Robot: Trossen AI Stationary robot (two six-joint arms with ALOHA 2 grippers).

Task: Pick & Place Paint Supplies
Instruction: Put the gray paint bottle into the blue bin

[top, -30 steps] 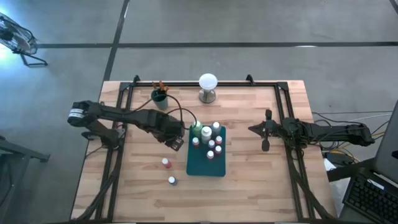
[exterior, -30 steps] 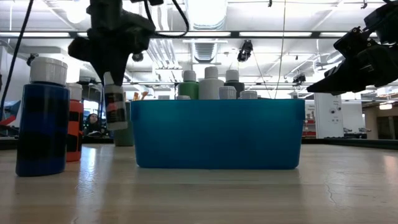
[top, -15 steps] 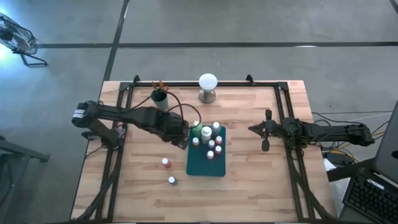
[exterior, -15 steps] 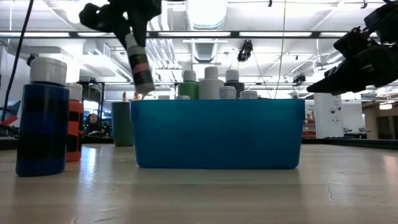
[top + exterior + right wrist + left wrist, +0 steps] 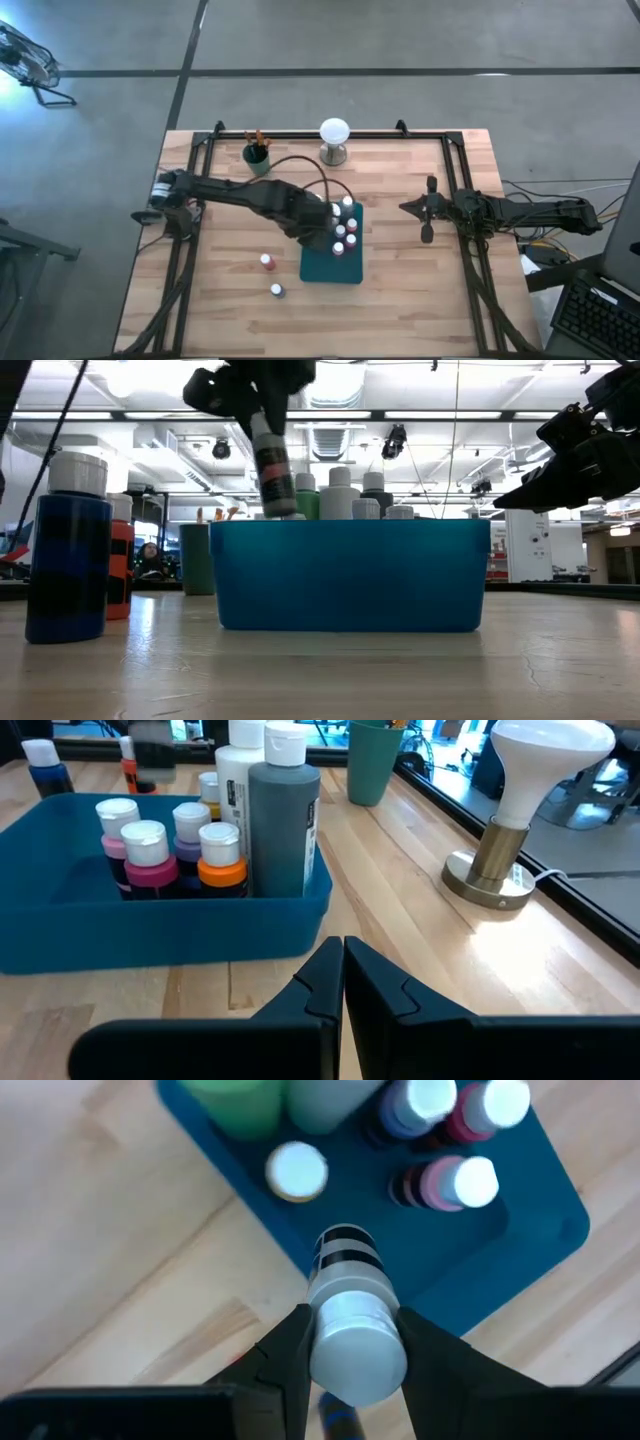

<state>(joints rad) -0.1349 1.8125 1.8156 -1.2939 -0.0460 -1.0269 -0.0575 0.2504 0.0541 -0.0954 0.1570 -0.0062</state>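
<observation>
A small black-banded bottle point(image 5: 352, 1315) is being pinched at its white cap by the left hand point(image 5: 262, 420) and held tilted over the near left edge of the blue tray point(image 5: 350, 575), above the bare floor beside the bottles already standing there. The right hand point(image 5: 428, 212), pressed together, is being kept well apart over the table point(image 5: 420, 290).
</observation>
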